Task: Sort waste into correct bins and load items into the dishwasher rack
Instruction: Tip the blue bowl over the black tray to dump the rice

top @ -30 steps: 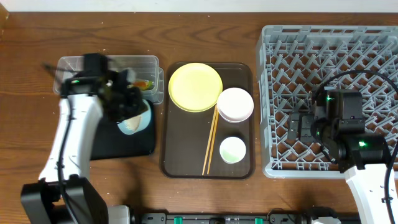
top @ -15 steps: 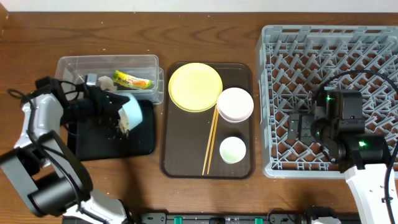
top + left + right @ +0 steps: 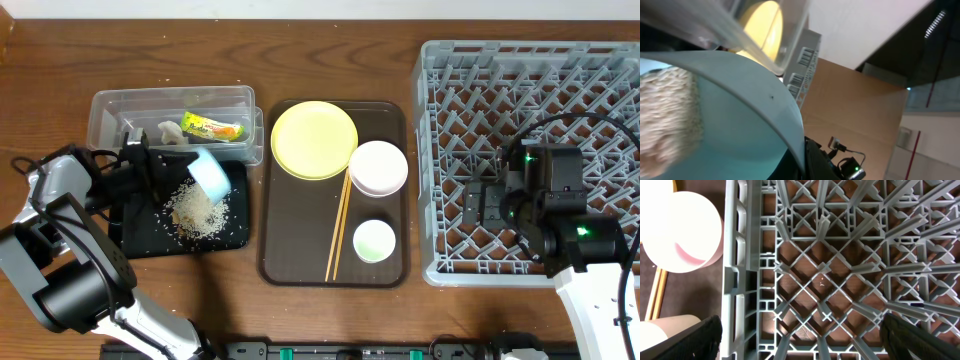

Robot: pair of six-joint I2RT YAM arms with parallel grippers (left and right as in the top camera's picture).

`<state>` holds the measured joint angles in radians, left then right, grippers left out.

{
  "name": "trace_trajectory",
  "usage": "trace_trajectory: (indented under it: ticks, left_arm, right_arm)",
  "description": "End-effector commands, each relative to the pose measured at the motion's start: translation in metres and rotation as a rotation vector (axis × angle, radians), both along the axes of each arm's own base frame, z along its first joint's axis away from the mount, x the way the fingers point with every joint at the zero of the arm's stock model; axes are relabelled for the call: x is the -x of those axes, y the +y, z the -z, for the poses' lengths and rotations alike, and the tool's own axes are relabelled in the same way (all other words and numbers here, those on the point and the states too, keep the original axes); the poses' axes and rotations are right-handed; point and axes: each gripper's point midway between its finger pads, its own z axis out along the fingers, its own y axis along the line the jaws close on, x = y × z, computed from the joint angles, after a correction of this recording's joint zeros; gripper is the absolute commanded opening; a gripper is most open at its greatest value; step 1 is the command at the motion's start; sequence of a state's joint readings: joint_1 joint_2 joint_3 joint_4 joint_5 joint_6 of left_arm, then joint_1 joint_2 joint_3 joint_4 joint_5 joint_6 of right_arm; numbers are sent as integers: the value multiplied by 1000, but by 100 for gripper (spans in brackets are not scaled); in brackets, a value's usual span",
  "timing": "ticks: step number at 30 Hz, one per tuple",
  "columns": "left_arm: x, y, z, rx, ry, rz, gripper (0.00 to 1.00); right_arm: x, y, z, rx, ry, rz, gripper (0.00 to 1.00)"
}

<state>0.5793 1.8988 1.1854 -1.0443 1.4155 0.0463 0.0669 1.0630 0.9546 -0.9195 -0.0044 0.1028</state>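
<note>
My left gripper (image 3: 185,175) is shut on the light blue bowl (image 3: 210,172), tipped on its side over the black tray (image 3: 140,235). White rice (image 3: 200,210) lies heaped on the tray; more rice (image 3: 665,120) clings inside the bowl (image 3: 740,125). The snack wrapper (image 3: 212,127) and white scrap (image 3: 168,130) lie in the clear tub (image 3: 110,105). The yellow plate (image 3: 313,140), pinkish-white bowl (image 3: 378,167), white cup (image 3: 374,240) and chopsticks (image 3: 340,225) rest on the brown tray. My right gripper (image 3: 800,335) is open over the grey rack (image 3: 520,70).
The brown serving tray (image 3: 275,260) sits between the bins and the rack. The rack's left wall (image 3: 737,255) runs beside the pinkish-white bowl (image 3: 680,235) in the right wrist view.
The left gripper tipped the blue bowl further and rice has spilled onto the black tray. The right arm has not moved.
</note>
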Motion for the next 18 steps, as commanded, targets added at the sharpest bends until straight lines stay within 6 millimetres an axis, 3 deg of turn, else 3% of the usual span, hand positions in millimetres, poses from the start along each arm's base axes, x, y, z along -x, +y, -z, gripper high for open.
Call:
trace_trajectory:
  ticks: [1, 11, 18]
  left_arm:
    - [-2, 0, -13, 32, -115, -12, 6]
    - [20, -12, -12, -78, -221, 77, 6]
    - [39, -25, -28, -122, -367, 144, 6]
  right_arm:
    - [-3, 5, -7, -5, -18, -16, 99]
    - [-3, 5, -7, -5, -18, -16, 99]
    - [-3, 5, -7, -5, -18, -16, 99]
